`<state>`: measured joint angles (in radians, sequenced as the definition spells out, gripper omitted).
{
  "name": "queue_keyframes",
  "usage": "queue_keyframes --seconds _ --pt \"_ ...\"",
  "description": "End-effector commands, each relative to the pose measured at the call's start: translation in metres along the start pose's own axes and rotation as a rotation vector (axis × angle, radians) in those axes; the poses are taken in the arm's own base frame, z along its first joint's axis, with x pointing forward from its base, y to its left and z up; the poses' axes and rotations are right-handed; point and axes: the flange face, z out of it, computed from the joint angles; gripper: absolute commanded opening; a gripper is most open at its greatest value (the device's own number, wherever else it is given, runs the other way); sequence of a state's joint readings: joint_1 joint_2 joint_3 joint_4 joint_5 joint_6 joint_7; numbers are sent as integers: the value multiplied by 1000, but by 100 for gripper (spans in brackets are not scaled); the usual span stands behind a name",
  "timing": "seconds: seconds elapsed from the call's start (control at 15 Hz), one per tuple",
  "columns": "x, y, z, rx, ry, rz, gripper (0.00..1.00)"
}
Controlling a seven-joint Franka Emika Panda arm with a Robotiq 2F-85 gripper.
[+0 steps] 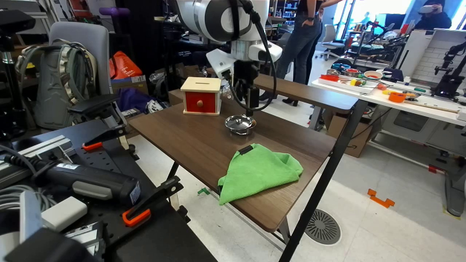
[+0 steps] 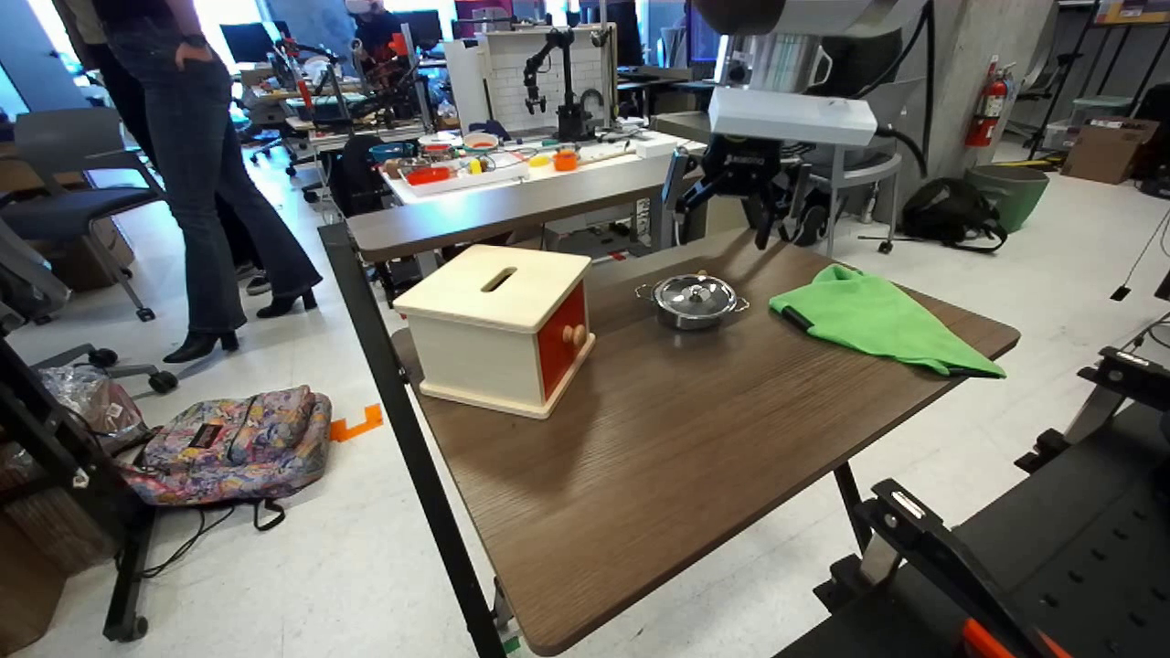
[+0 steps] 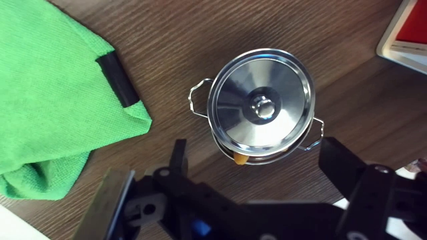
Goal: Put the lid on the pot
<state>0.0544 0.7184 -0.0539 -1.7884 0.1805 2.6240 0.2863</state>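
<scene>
The lid (image 3: pixel 261 103) is a shiny silvery disc with a dark ring round its centre knob. It lies on top of the pot (image 3: pixel 259 163), shifted to one side, so a crescent of the pot's opening shows. An orange-yellow piece (image 3: pixel 240 158) pokes out through that gap over the rim. The lid (image 1: pixel 238 122) (image 2: pixel 696 294) and the pot (image 1: pixel 242 132) (image 2: pixel 692 321) show together on the table in both exterior views. My gripper (image 3: pixel 254 145) is open and empty above the pot, its fingers wide apart. It also shows in both exterior views (image 1: pixel 249 109) (image 2: pixel 722 224).
A green cloth (image 3: pixel 60 100) lies on the brown table (image 2: pixel 731 439) on one side of the pot, also in both exterior views (image 1: pixel 260 174) (image 2: pixel 887 320). A wooden box with a red drawer (image 1: pixel 201 96) (image 2: pixel 494 311) stands on the other side.
</scene>
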Motion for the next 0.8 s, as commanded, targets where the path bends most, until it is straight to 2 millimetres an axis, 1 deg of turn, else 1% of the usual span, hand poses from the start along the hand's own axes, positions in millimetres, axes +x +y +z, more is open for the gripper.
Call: queue_keyframes --seconds 0.0,0.13,0.73 --pt "-2 3 -5 -2 -7 -2 100" --pt "-4 5 -9 -3 -11 -3 100" --pt "-7 6 -7 -5 -17 -4 100"
